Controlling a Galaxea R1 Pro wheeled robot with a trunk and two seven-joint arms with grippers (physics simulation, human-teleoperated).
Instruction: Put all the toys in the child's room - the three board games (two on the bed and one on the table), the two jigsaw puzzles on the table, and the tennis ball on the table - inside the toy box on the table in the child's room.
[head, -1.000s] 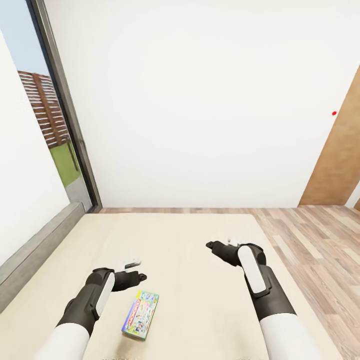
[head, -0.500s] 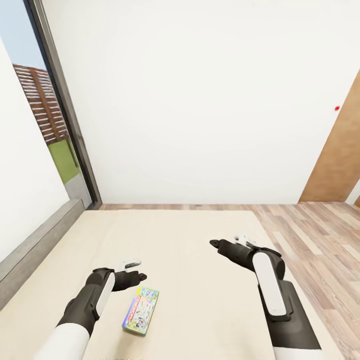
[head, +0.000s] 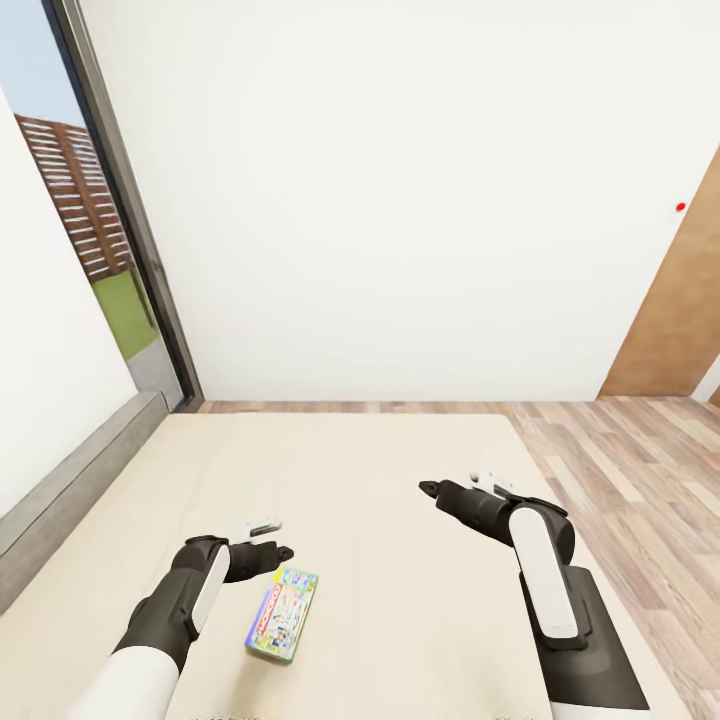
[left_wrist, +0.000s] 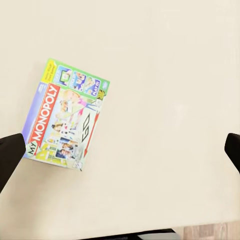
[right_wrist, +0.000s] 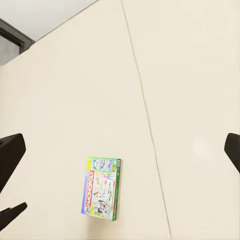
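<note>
One of the board games (head: 283, 613), a green-edged pale blue Monopoly box, lies flat on the bed (head: 360, 470), a plain beige mattress. My left gripper (head: 275, 540) hovers open just beyond the box's far end. In the left wrist view the box (left_wrist: 65, 116) lies beneath the left gripper (left_wrist: 122, 152), towards one finger, with the dark fingertips (left_wrist: 10, 156) wide apart. My right gripper (head: 455, 486) hangs open over the bare mattress, well to the right of the box. The right wrist view shows the box (right_wrist: 103, 188) some way off from the right gripper (right_wrist: 122, 152).
A low grey headboard (head: 70, 490) runs along the bed's left side under a tall dark-framed window (head: 110, 230). A white wall (head: 400, 200) stands beyond the bed. Wood-plank floor (head: 620, 450) and a brown door (head: 680, 320) are at the right.
My right forearm has swung out to the right and lifted, its gripper staying over the mattress. The view has tilted slightly. The left arm and the box have not moved.
</note>
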